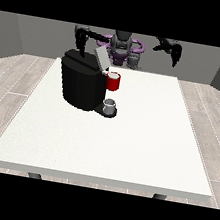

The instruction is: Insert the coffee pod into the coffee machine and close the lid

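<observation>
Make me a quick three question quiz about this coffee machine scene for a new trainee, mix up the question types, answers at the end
1. True or false: the lid of the coffee machine is shut flat.
2. What stands on the machine's base, under the red part? A) a grey cup B) a spoon C) a plate
3. Which hand hangs nearer the machine?

Key:
1. False; the lid is tilted up.
2. A, the grey cup.
3. The hand at the view's left; the hand at the view's right is raised far off.

Matt black coffee machine (pixel 81 84) with a glossy red pod holder (pixel 113 82) on a smooth white table (pixel 126 145).
</observation>
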Controlling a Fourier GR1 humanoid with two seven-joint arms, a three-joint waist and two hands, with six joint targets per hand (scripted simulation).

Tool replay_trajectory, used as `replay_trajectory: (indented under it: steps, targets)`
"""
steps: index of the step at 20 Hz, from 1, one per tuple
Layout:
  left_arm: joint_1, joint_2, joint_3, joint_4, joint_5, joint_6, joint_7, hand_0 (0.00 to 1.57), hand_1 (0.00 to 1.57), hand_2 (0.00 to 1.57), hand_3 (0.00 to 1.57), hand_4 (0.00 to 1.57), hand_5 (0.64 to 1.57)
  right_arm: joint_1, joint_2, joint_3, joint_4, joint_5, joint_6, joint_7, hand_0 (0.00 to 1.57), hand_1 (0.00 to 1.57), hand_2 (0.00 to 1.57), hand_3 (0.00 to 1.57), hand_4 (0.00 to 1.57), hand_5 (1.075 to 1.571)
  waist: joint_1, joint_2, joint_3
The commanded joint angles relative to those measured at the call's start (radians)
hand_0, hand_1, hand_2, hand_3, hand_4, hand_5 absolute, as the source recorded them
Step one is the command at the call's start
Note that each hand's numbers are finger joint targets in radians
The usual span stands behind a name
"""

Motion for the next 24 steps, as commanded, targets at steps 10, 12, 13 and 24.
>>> replay_trajectory:
  steps: [10, 12, 13, 24]
  targets:
    - [0.045, 0.022, -0.001, -0.125, 0.024, 0.076, 0.034, 0.0, 0.0, 0.0, 0.0, 0.32, 1.571, -0.097, 0.03, 0.087, 0.066, 0.026, 0.056, -0.047, 0.0, 0.0, 0.0, 0.0, 0.0, 1.571, -0.059, 0.088, -0.0002]
    - [0.131, 0.07, 0.007, -0.106, 0.016, 0.036, -0.014, 0.0, 0.0, 0.0, 0.0, 0.31, 1.571, -0.077, 0.054, 0.094, 0.044, 0.026, 0.029, -0.02, 0.0, 0.0, 0.0, 0.0, 0.07, 1.571, -0.063, 0.062, -0.0003]
    - [0.078, 0.065, -0.004, -0.15, 0.024, 0.045, 0.011, 0.0, 0.0, 0.0, 0.0, 0.3, 1.571, -0.133, -0.019, 0.04, 0.095, 0.007, 0.07, -0.07, 0.0, 0.0, 0.0, 0.0, 0.0, 1.571, -0.04, 0.113, -0.0001]
    - [0.096, 0.064, -0.036, -0.139, 0.018, 0.045, -0.043, 0.0, 0.0, 0.0, 0.0, 0.38, 1.571, -0.32, -0.035, 0.103, 0.115, 0.085, 0.044, 0.017, 0.0, 0.0, 0.0, 0.0, 0.12, 1.571, 0.006, 0.149, -0.0009]
